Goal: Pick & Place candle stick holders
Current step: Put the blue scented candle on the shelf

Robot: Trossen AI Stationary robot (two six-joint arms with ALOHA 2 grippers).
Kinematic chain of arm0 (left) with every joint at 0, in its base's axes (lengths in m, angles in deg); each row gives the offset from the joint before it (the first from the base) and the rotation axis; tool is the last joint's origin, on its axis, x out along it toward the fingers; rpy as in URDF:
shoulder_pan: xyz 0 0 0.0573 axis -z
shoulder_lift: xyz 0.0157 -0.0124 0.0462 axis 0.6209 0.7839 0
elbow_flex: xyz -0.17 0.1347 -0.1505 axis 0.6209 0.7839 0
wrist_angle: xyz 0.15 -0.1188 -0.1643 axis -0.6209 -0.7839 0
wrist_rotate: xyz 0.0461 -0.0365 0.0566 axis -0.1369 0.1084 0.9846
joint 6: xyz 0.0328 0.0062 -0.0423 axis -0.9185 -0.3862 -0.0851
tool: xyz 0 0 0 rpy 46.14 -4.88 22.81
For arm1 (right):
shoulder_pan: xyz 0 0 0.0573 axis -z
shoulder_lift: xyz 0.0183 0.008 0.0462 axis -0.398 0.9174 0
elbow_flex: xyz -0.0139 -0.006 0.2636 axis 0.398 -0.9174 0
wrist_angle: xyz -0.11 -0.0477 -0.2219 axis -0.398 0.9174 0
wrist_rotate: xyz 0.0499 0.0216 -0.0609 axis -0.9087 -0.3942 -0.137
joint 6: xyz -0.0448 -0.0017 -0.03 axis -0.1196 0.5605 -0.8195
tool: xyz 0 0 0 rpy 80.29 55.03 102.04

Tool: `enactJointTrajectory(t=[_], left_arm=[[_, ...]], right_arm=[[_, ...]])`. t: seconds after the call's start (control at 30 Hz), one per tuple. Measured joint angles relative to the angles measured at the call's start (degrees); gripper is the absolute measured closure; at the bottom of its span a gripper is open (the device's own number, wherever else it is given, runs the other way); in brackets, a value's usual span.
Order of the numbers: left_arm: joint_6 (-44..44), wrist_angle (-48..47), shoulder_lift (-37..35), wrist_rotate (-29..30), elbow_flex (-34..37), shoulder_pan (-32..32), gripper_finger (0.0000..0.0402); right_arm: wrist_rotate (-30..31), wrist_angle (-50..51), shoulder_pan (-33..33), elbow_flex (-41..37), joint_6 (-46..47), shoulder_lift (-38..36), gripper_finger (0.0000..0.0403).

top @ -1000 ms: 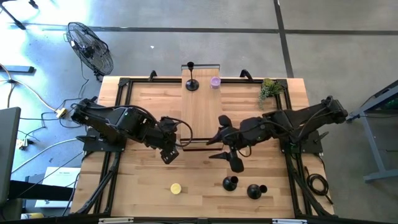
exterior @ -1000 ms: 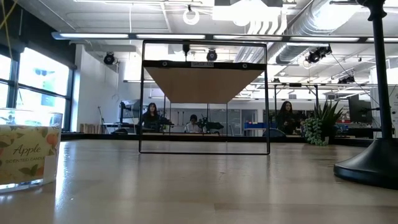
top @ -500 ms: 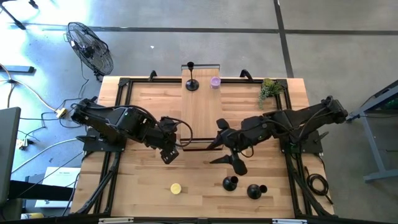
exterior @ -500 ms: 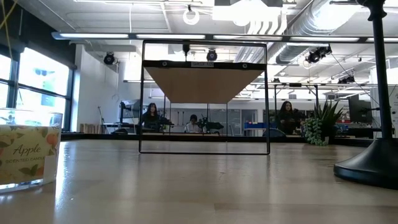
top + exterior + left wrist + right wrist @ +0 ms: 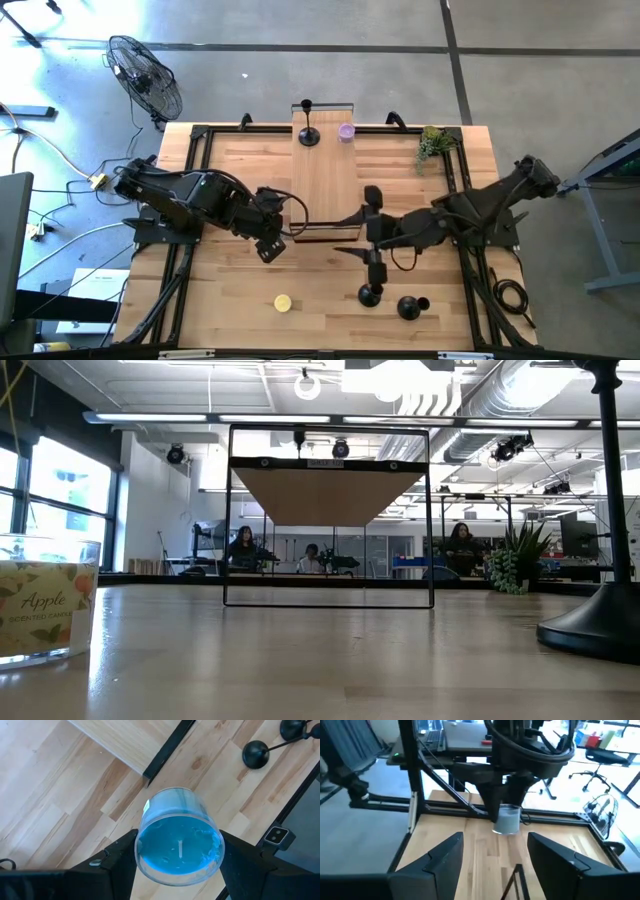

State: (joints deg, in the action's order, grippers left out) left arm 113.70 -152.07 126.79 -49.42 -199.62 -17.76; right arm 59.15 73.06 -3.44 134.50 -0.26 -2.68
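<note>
Landmark: the raised wooden shelf (image 5: 322, 180) on its black frame, running down the middle of the table (image 5: 230, 290).
Left gripper (image 5: 268, 240): just left of the shelf's near end, above the table; jaws closed on a glass candle (image 5: 179, 837) with blue wax and a white wick, seen in the left wrist view pinched between the two dark fingers (image 5: 120, 852).
Yellow candle (image 5: 283, 302): on the table, nearer than the shelf's near end and a little to its left, apart from both arms.
Standing holder (image 5: 309, 131): a black candle stick holder upright on the far end of the shelf, stem up.
Purple candle (image 5: 346, 131): on the same far end of the shelf, just right of the standing holder.
Right gripper (image 5: 372, 240): just right of the shelf's near corner, above the table; jaws spread open, holding nothing.
Near holders: one black holder (image 5: 371, 294) on the table just past the right gripper's near finger, a second holder (image 5: 410, 307) close to its right.
Plant (image 5: 433, 143): small green plant at the table's far edge, well right of the shelf.
</note>
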Motion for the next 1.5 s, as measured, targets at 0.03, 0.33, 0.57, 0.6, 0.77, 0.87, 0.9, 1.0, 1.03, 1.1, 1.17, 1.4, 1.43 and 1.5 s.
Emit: enactJointTrajectory(t=[0.03,0.33,0.57,0.6,0.77,0.87,0.9,1.0,1.03,1.1,1.17,1.4,1.43,1.5], left_arm=[[0.00,-0.02,0.00,0.00,0.00,0.00,0.0176],[0.00,0.00,0.00,0.04,0.00,0.00,0.0176],[-0.04,0.00,0.00,0.04,0.00,0.00,0.0176],[-0.14,0.00,0.00,0.04,0.00,0.00,0.0176],[-0.26,0.00,0.00,0.04,0.00,0.00,0.0176],[-0.28,0.00,0.00,0.04,0.00,0.00,0.0176],[-0.29,0.00,0.00,0.04,0.00,0.00,0.0176],[-0.37,0.00,0.00,0.04,0.00,0.00,0.0176],[-0.46,0.00,0.00,0.04,0.00,0.00,0.0176],[-0.45,0.00,0.00,0.04,0.00,0.00,0.0176],[-0.44,0.01,0.00,0.04,0.00,0.00,0.0176],[-0.04,0.02,0.00,0.15,0.00,0.00,0.0176],[-0.02,0.02,0.00,0.15,0.00,0.00,0.0176],[-0.02,0.02,0.00,0.16,0.00,0.00,0.0176]], right_arm=[[-0.79,-0.18,-0.04,0.00,-0.93,0.00,0.0187],[-3.42,-2.83,0.22,0.00,-2.34,0.00,0.0187],[2.82,-3.62,0.26,0.00,-1.89,0.00,0.0187],[2.82,-3.79,0.28,0.00,-2.90,0.00,0.0187],[2.33,-4.07,0.21,0.00,-8.16,0.00,0.0187],[-0.50,-4.05,0.14,0.00,-10.55,0.00,0.0187],[-1.39,-4.03,0.15,0.00,-10.80,0.00,0.0187],[-3.12,-3.44,0.15,0.00,-10.91,0.00,0.0187],[-3.70,-3.14,0.15,0.00,-10.94,0.00,0.0187],[-4.67,-2.14,0.26,0.00,-10.71,-0.07,0.0187],[-5.89,-1.73,0.56,0.00,-10.42,-0.07,0.0187],[-10.12,-2.07,1.15,0.00,-10.00,-0.13,0.0187],[-10.50,-2.21,1.13,0.00,-10.35,-0.13,0.0187],[-11.40,-2.34,1.12,0.00,-10.43,-0.13,0.0187]])
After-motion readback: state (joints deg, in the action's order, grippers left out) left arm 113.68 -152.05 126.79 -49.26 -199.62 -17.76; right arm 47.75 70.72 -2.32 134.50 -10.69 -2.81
